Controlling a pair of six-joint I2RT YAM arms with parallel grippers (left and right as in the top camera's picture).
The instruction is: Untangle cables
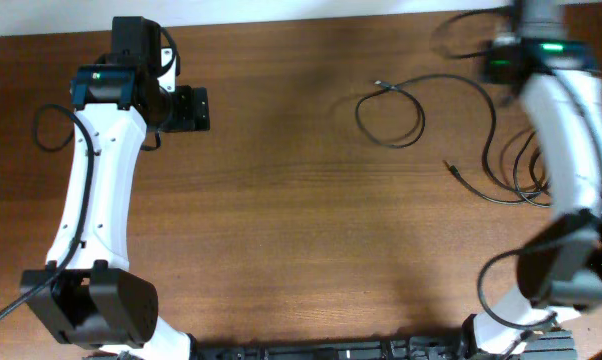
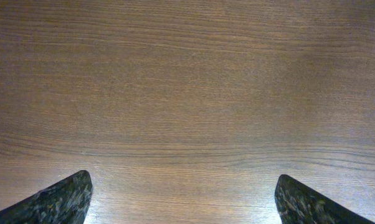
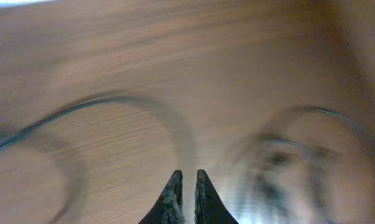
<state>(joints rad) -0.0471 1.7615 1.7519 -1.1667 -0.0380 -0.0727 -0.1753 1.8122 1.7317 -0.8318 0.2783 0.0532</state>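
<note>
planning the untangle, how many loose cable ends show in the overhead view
2. One plug end tops the small loop right of centre; a second plug end lies lower, nearer the right arm. Others may be hidden under that arm.

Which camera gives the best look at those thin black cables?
The overhead view: the cables show sharply as loops spread over the table. The right wrist view catches only blurred arcs of them; the left wrist view shows bare wood, no cable.

We see a brown wood-grain table (image 1: 301, 210) with thin black cables (image 1: 422, 120) lying looped on its right side.
</note>
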